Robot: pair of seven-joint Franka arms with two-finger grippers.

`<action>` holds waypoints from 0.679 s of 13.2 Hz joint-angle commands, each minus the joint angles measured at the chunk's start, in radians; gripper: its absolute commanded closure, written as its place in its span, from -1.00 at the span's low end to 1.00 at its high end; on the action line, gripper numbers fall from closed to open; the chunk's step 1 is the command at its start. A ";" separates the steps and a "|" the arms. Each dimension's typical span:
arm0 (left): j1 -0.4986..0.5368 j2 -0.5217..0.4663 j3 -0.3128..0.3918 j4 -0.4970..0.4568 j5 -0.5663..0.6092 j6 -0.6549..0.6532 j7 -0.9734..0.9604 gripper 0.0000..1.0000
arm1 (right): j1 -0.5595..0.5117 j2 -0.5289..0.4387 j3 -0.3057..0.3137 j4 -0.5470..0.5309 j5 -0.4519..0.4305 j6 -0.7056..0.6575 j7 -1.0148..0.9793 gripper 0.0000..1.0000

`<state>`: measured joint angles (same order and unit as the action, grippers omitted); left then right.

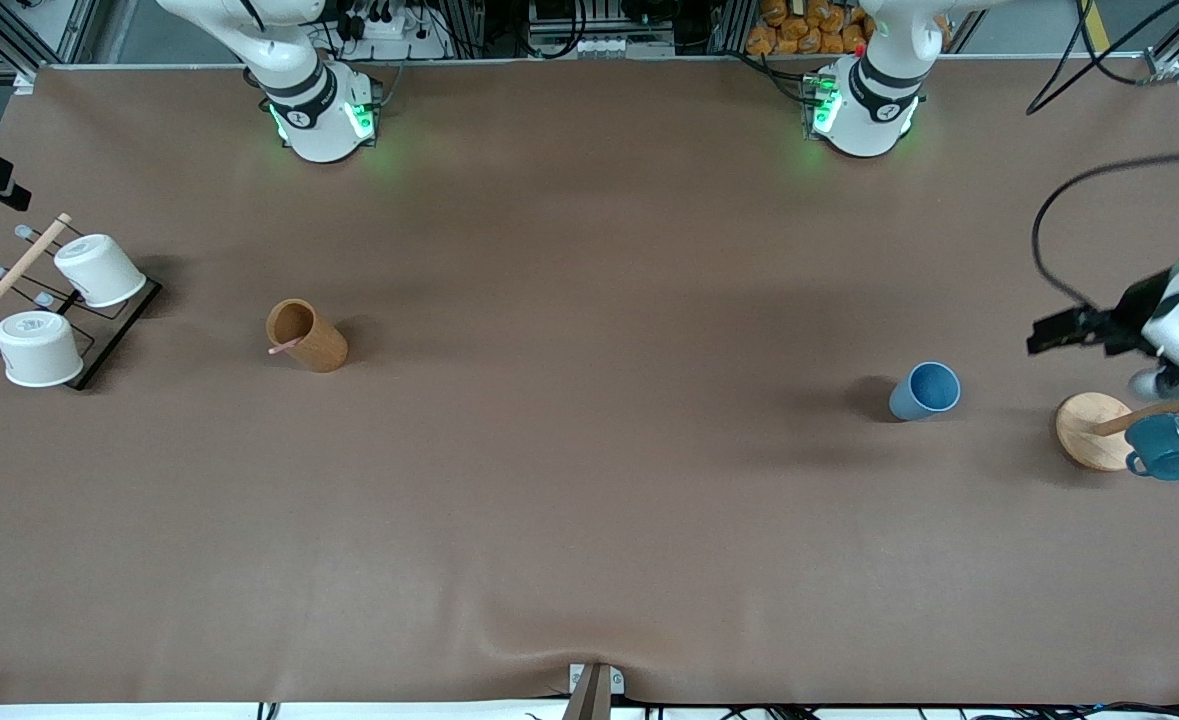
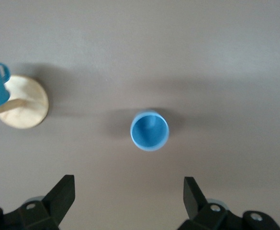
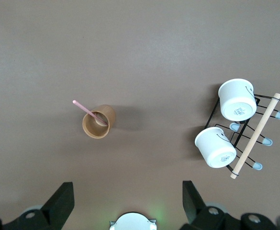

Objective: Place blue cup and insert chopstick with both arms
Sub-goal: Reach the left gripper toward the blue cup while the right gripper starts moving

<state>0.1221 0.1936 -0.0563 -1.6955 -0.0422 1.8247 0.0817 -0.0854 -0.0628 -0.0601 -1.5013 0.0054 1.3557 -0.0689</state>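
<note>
- Teal mug with a handle (image 1: 1166, 447) hangs at the left arm's end of the table, on a light-wood dowel (image 1: 1139, 417) that rises from a round pale wooden base (image 1: 1087, 430); it is the thing nearest to the front camera.
- Beside this stand, toward the middle of the table, the small light-blue handleless cup (image 1: 925, 391) stands upright on the brown table cover (image 1: 589, 500), its mouth open upward and nothing inside it.
- The left gripper (image 2: 129, 196) hangs in the air over the table, farther from the front camera than the light-blue cup. In the left wrist view its two black fingers (image 2: 61, 195) are spread wide apart and hold nothing; the light-blue cup shows between them, on the table below.
- Toward the right arm's end, a brown wooden cylindrical cup (image 1: 307, 335) stands a little farther from the front camera than the blue cup. The thin pale-pink chopstick (image 1: 283, 348) leans inside it, one end sticking out over the rim.
- Near the table's edge at that end, a black wire rack (image 1: 99, 335) with a light-wood bar (image 1: 9, 280) carries two white cups (image 1: 39, 348), both turned upside down.
- The right gripper (image 3: 128, 201) is high above the table and only partly in the front view; its fingers (image 3: 61, 203) stand wide apart and are empty, with the brown cup and the rack far below.
</note>
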 commanded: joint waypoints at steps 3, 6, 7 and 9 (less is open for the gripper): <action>-0.005 -0.011 -0.008 -0.291 -0.012 0.328 0.012 -1.00 | 0.013 0.037 0.003 0.019 0.002 -0.007 -0.002 -1.00; 0.001 0.076 -0.008 -0.326 -0.005 0.436 0.027 -0.90 | 0.065 0.154 0.005 0.033 0.002 0.016 -0.002 -1.00; 0.001 0.102 -0.010 -0.332 -0.005 0.468 0.027 -0.83 | 0.093 0.182 0.003 0.036 -0.005 0.023 -0.002 -1.00; -0.005 0.125 -0.011 -0.363 -0.005 0.534 0.027 -0.70 | 0.127 0.230 0.003 0.038 -0.005 0.046 -0.002 -1.00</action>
<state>0.1182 0.3051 -0.0640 -2.0362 -0.0424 2.3048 0.0884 0.0109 0.1172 -0.0512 -1.5028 0.0070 1.4019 -0.0692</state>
